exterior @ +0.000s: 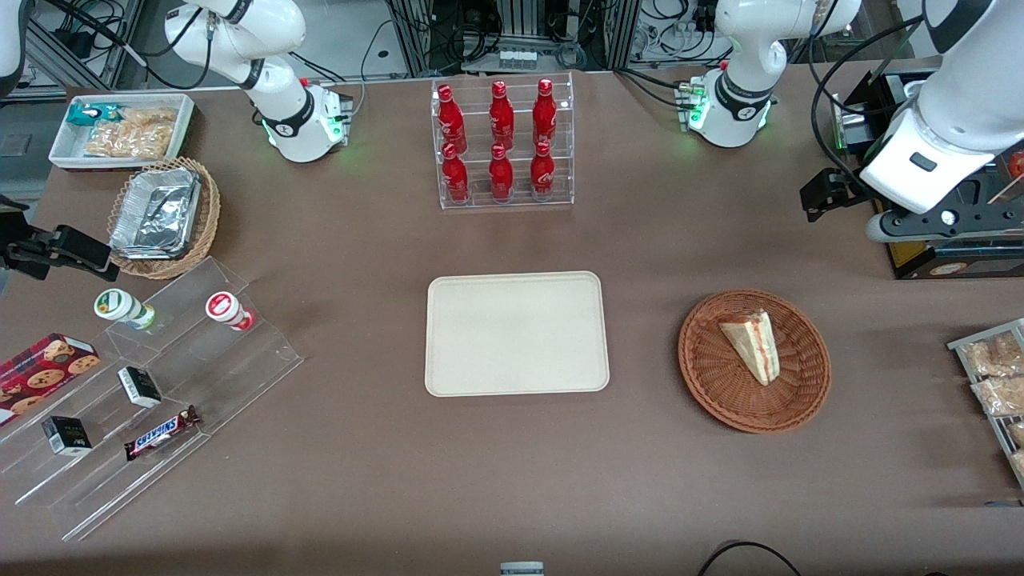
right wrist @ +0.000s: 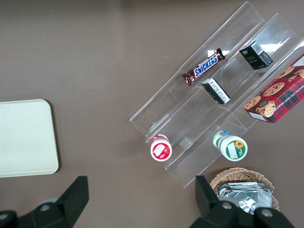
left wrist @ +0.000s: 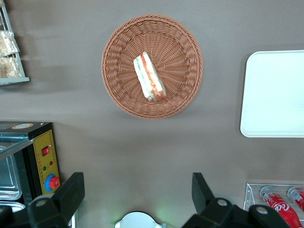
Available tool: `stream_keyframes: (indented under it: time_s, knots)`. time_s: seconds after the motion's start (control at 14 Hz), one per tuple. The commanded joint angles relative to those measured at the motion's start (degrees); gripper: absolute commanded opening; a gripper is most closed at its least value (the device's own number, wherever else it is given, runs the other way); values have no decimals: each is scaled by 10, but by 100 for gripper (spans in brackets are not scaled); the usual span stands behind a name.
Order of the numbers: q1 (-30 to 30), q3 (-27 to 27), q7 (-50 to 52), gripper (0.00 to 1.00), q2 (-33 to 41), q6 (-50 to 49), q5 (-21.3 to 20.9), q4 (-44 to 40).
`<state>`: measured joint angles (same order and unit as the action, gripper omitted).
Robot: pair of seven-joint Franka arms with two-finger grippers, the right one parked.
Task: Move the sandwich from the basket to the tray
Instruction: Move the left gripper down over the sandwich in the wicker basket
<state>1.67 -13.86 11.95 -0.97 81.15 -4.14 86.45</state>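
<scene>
Sandwich [exterior: 752, 344] lies in basket [exterior: 754, 361], wedge tip toward front camera, filling edge facing working arm's end of table. Basket on table [exterior: 360, 480], well apart from tray [exterior: 516, 333], which sits mid-table toward parked arm. Bottle rack [exterior: 502, 142] farther from camera than tray. Gripper [left wrist: 137, 192] hangs high above bare table, farther from camera than basket, fingers [left wrist: 71, 192] spread wide, holding nothing.
</scene>
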Motion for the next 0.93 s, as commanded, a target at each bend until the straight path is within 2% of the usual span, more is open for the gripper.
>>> stream_keyframes:
  time_s: [0.0, 0.29, 0.5, 0.64, 0.86]
  knots:
    - [-3, 2, -7, 100, 4, -11, 11, -4]
    - [0, 8, -7, 100, -4, 24, 10, 34]
    - [2, 43, -8, 100, -21, 129, 12, 121]
    - [4, 46, -3, 100, -62, 178, 11, 154]
    - [5, 58, 108, 100, -140, 236, 12, 152]
